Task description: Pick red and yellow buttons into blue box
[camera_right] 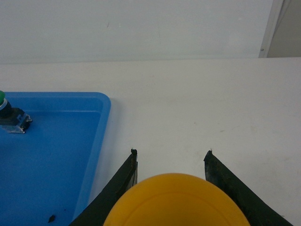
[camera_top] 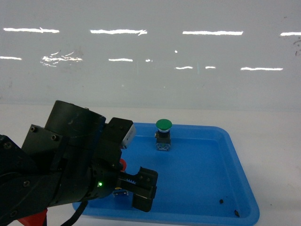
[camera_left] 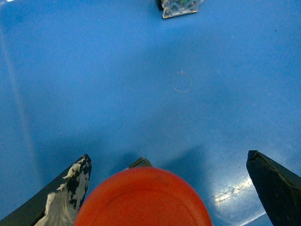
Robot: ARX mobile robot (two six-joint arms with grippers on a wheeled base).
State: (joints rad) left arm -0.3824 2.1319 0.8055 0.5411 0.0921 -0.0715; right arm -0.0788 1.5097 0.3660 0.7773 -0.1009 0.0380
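Note:
The red button [camera_left: 143, 200] lies low inside the blue box [camera_top: 245, 172], its cap filling the bottom of the left wrist view. My left gripper [camera_left: 168, 155] is open around it, with a wide gap to the right finger [camera_left: 275, 188]. In the head view only a sliver of the red button [camera_top: 122, 165] shows under my left gripper [camera_top: 131, 162]. The yellow button [camera_right: 176, 202] sits between the fingers of my right gripper [camera_right: 170, 152], which is shut on it above the white table, just right of the blue box [camera_right: 104, 122]. The right gripper is out of the head view.
A green-capped button [camera_top: 163, 134] stands upright at the back of the box, also seen as the green-capped button [camera_right: 9, 115] in the right wrist view. Two dark specks [camera_top: 221, 201] lie near the box's front right corner. A white wall rises behind the table.

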